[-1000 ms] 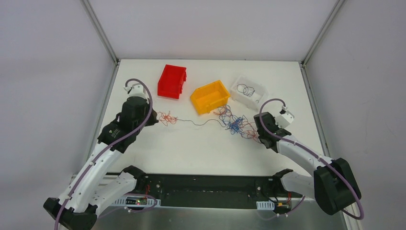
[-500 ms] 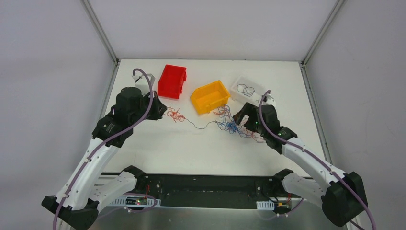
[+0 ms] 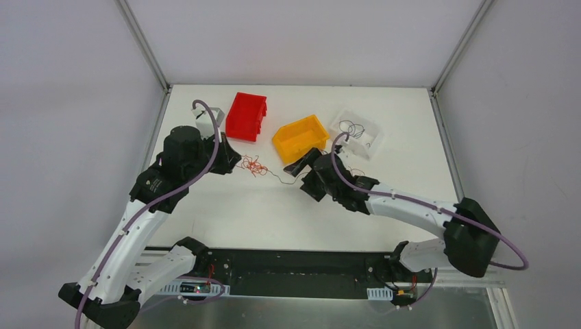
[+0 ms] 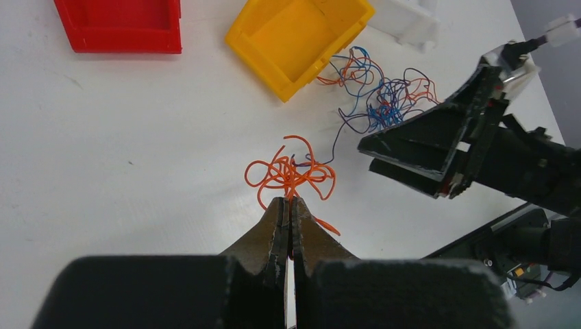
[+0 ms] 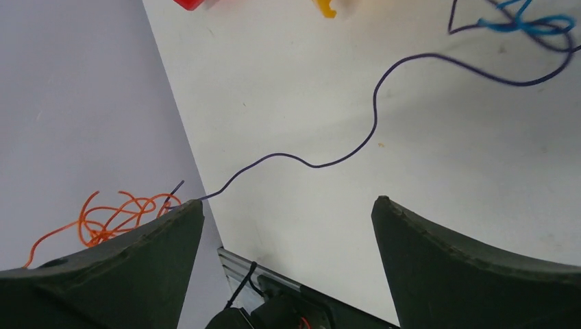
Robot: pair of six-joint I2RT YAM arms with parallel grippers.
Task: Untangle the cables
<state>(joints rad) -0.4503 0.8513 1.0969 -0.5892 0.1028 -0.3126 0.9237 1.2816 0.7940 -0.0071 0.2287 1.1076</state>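
1. Top external view: my left gripper (image 3: 231, 162) sits high over the white table (image 3: 226, 205), just in front of the red bin (image 3: 246, 116); my right gripper (image 3: 305, 175) is near the middle, just in front of the yellow bin (image 3: 299, 137).
2. Left wrist view: the left gripper (image 4: 288, 202) has its jaws pressed together, pinching strands of the orange cable clump (image 4: 291, 175); the rest of the clump hangs in the air just past the tips.
3. A single dark cable (image 4: 334, 140) leaves that clump and runs to the mixed knot of cables (image 4: 384, 96), blue, red and dark, lying just beside the yellow bin's near corner; from above, my right arm hides most of the knot.
4. Right wrist view: the right gripper (image 5: 288, 202) is spread wide with nothing in it; the dark cable (image 5: 342, 157) snakes across the table beyond the gap, ending by the left-hand finger; whether it touches, I cannot tell.
5. A white bin (image 3: 353, 128) at the back holds a few dark cable loops.
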